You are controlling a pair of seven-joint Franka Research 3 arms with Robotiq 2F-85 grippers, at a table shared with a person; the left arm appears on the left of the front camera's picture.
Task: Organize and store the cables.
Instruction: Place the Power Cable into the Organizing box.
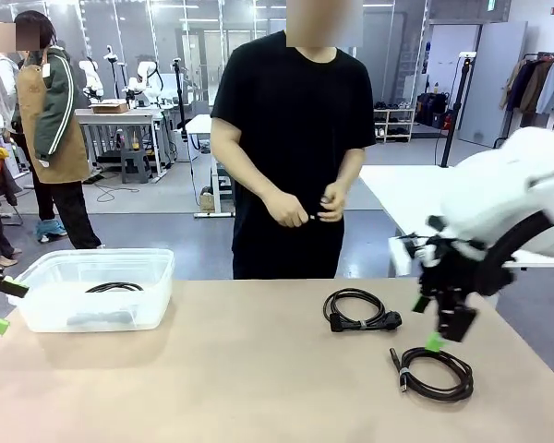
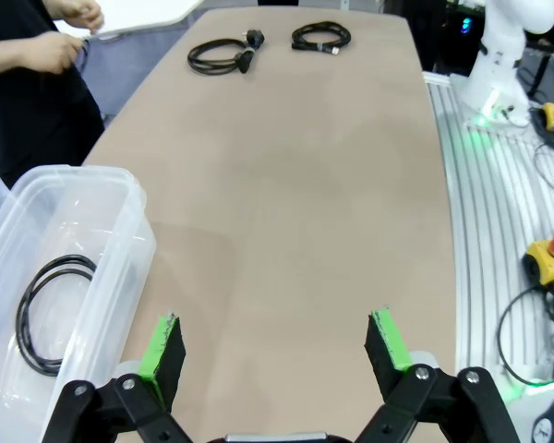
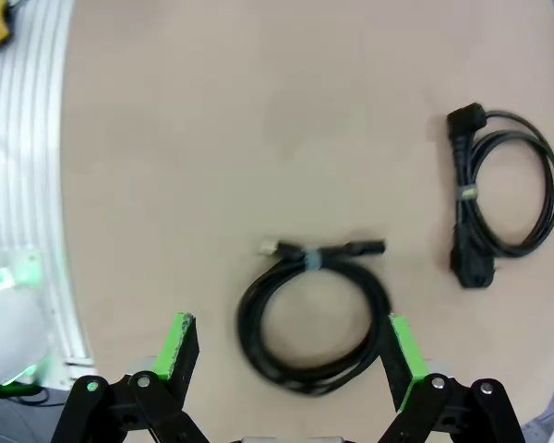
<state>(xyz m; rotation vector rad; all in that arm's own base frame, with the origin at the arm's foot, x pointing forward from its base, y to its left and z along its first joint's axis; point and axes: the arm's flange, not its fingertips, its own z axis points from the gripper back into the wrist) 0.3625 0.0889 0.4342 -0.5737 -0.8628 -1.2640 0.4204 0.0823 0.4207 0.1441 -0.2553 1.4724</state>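
The right gripper point(image 3: 289, 325) is held spread wide over a tied coil of cable point(image 3: 321, 255) at lower centre of its wrist view, near the table's edge. A plugged cable point(image 3: 499, 198) lies apart at right. The left gripper point(image 2: 275, 321) is likewise spread beside the clear bin point(image 2: 120, 249), where a third coil point(image 2: 46, 314) is stored. Bare tabletop point(image 1: 240, 369) is left open between.

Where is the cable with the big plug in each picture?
Front view: the cable with the big plug lies right of the middle of the table.
Left wrist view: far away at the top, left of centre.
Right wrist view: near the right edge, upper half.
Shared landmark: the thinner coiled cable lying beside it.
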